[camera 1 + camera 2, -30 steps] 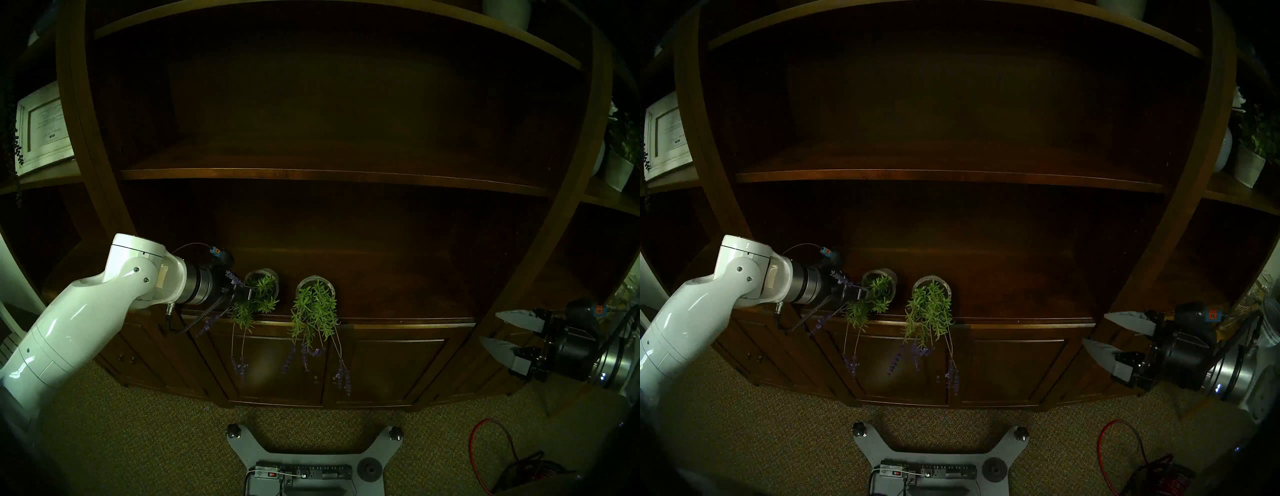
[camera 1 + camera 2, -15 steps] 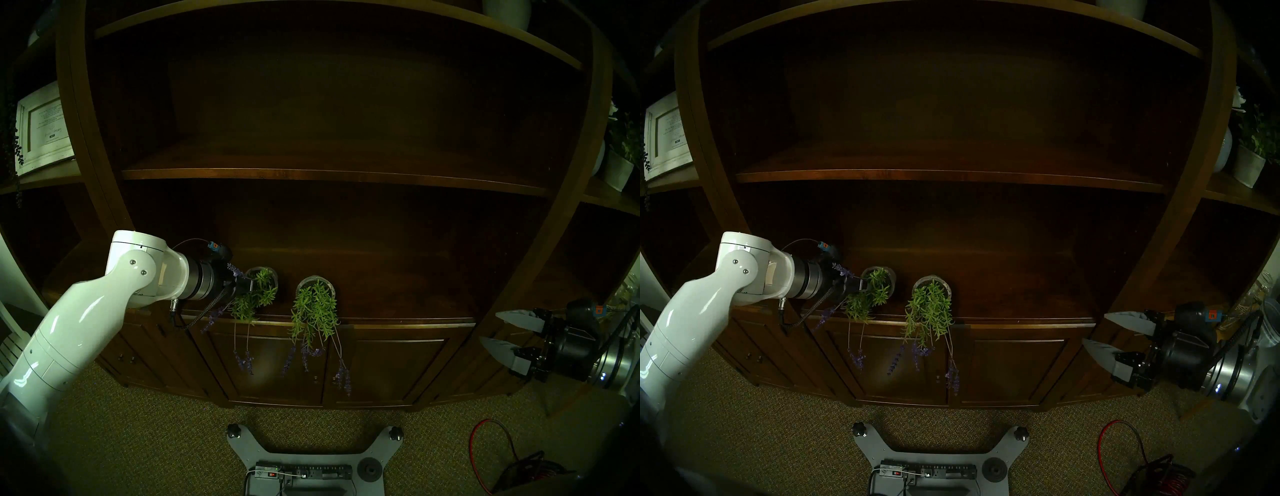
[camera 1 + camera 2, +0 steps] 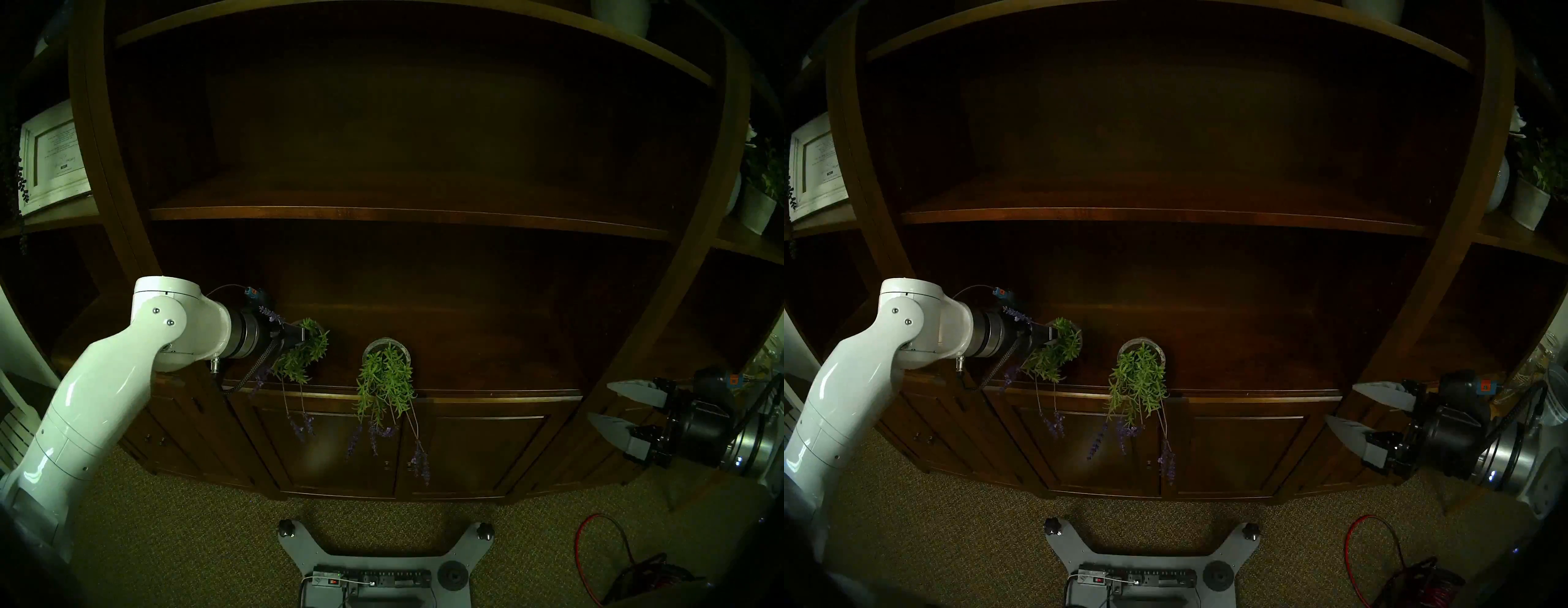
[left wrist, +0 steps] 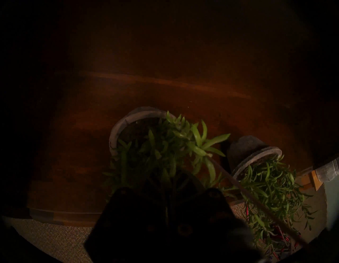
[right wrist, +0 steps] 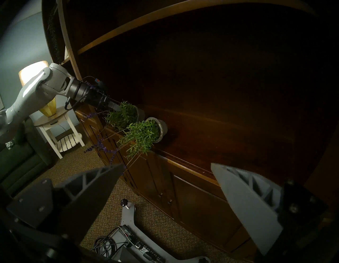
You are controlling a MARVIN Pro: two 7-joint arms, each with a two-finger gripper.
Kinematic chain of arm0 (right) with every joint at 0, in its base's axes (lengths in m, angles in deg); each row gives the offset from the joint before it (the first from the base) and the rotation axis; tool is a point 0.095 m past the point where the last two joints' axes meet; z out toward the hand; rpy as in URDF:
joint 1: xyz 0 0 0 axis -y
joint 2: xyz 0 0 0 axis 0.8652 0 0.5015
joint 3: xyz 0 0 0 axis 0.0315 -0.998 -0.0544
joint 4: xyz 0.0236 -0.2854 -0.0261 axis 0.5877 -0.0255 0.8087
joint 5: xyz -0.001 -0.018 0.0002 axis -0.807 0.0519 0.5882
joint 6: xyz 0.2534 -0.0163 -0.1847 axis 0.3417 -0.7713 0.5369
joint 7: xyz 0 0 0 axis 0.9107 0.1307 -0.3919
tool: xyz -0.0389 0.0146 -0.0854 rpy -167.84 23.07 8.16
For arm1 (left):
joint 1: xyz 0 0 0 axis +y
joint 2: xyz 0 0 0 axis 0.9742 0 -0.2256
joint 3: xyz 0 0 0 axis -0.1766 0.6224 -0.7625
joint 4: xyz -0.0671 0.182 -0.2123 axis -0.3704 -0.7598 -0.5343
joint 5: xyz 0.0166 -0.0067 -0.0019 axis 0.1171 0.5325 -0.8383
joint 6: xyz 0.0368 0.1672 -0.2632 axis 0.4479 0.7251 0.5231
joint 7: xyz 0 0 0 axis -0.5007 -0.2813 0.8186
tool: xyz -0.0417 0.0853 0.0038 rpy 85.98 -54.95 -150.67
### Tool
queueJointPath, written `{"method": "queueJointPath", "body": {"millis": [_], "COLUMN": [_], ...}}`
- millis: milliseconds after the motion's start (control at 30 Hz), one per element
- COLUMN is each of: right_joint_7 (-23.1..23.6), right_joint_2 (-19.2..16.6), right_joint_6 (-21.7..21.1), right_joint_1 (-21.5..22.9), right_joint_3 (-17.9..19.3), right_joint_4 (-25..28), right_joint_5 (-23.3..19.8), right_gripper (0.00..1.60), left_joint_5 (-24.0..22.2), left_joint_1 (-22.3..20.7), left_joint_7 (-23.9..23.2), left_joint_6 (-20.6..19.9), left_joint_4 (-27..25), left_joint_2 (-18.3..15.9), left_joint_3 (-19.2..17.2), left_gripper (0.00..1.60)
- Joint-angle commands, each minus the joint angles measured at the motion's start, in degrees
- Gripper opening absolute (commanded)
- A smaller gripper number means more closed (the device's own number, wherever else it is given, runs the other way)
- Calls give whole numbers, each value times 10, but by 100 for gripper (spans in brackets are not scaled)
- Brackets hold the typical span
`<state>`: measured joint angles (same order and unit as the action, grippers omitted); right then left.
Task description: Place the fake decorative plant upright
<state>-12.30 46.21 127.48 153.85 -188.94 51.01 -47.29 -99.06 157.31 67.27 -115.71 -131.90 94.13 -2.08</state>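
Note:
Two fake lavender plants in grey pots are on the dark wooden cabinet top [image 3: 488, 392]. My left gripper [image 3: 303, 333] [image 3: 1053, 333] [image 4: 167, 192] is shut on the green stems of the left plant [image 3: 303, 356] [image 3: 1055, 352] [image 4: 165, 147] [image 5: 122, 115]. Its pot [image 4: 117, 132] is tipped partway up, mouth facing the gripper, and purple flower stalks hang over the front edge. The other plant [image 3: 384, 378] [image 3: 1138, 382] [image 5: 143, 134] lies on its side to the right. My right gripper [image 3: 601, 402] [image 3: 1343, 403] [image 5: 167, 166] stands open far to the right, holding nothing.
A shelf board [image 3: 382, 214] runs above the cabinet top. Cabinet doors [image 3: 339, 450] are below. On the carpet sit the robot's base [image 3: 382, 564] and a red cable [image 3: 594, 552]. A white side table with a lamp [image 5: 55, 124] stands left of the cabinet.
My left arm has risen and drawn the left plant up and slightly left. Its pot has tipped more toward upright and its hanging flower stalks have come up. The right arm has not moved.

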Motion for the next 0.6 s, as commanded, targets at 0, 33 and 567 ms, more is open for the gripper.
{"method": "queueJointPath", "body": {"millis": [0, 33, 567], "right_joint_7": [1, 1, 1], "right_joint_2": [0, 0, 0], "right_joint_6": [2, 2, 1], "right_joint_1": [1, 1, 1], "right_joint_3": [1, 1, 1], "right_joint_4": [1, 1, 1], "right_joint_5": [1, 1, 1], "right_gripper": [160, 160, 160], "left_joint_5": [-10, -9, 5], "left_joint_1": [-43, -50, -103], "left_joint_7": [38, 53, 135], "left_joint_6": [20, 25, 55], "left_joint_4": [-1, 3, 38], "left_joint_2": [27, 36, 129], "left_joint_3": [-8, -4, 17], "left_gripper": [0, 0, 0]}}
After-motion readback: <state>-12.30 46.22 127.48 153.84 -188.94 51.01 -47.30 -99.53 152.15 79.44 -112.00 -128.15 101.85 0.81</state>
